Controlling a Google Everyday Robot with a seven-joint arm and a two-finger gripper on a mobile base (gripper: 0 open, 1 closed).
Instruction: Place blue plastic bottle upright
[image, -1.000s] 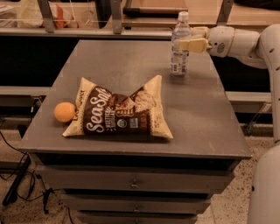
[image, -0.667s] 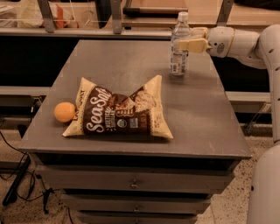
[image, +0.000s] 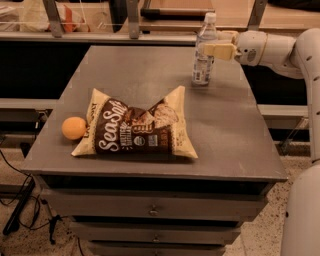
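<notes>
The blue plastic bottle (image: 203, 55) is clear with a white cap and a pale label. It stands upright on the far right part of the grey table (image: 150, 70). My gripper (image: 210, 45) reaches in from the right at the bottle's upper half. Its near finger (image: 218, 50) lies across the front of the bottle and the far one sits behind it, so it is open around the bottle. The bottle's base rests on the tabletop.
A brown and cream chip bag (image: 137, 127) lies flat at the table's front middle. An orange ball (image: 74, 128) sits to its left near the front left edge. Drawers are below the tabletop. Shelving and rails run behind the table.
</notes>
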